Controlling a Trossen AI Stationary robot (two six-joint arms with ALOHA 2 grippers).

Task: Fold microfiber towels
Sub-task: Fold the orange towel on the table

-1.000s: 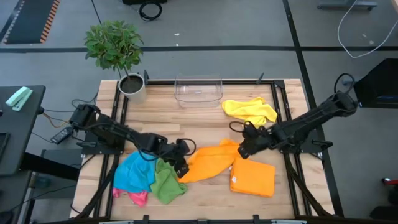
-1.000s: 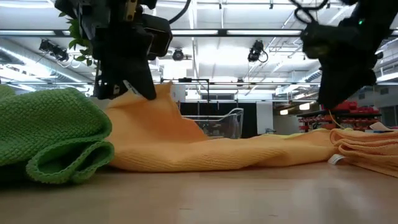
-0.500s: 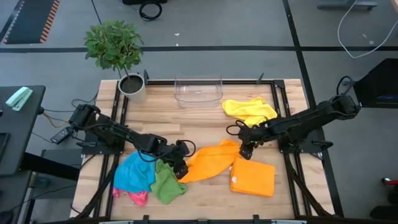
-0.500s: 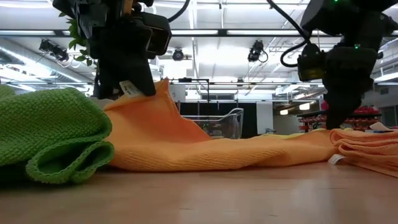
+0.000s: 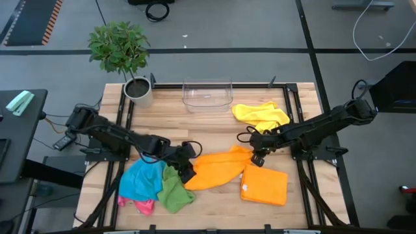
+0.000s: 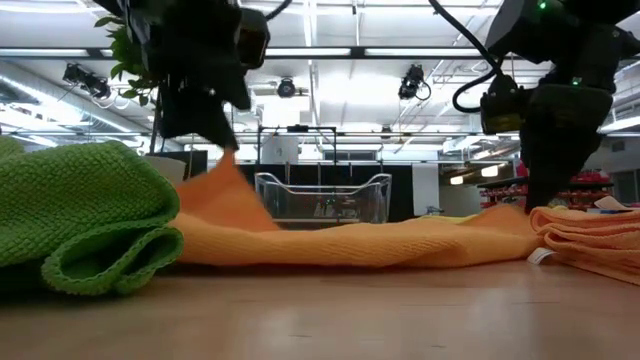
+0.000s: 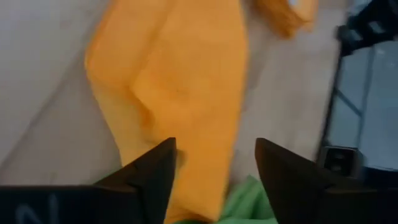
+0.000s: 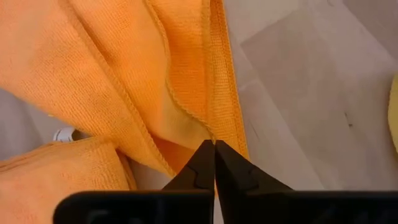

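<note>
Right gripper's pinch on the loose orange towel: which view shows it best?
Right wrist view: the right gripper is shut on the orange towel at its hem. The high view shows only the arm over that corner; the low view shows it beside the towel's far end; the left wrist view misses it.

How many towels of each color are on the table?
Orange: 2, the spread-out orange towel and the folded orange towel
Yellow: 1, the yellow towel
Blue: 1, the blue towel
Green: 1, the green towel
Pink: 1, the pink towel, mostly hidden under the blue one
Total: 6 towels that I can see
</note>
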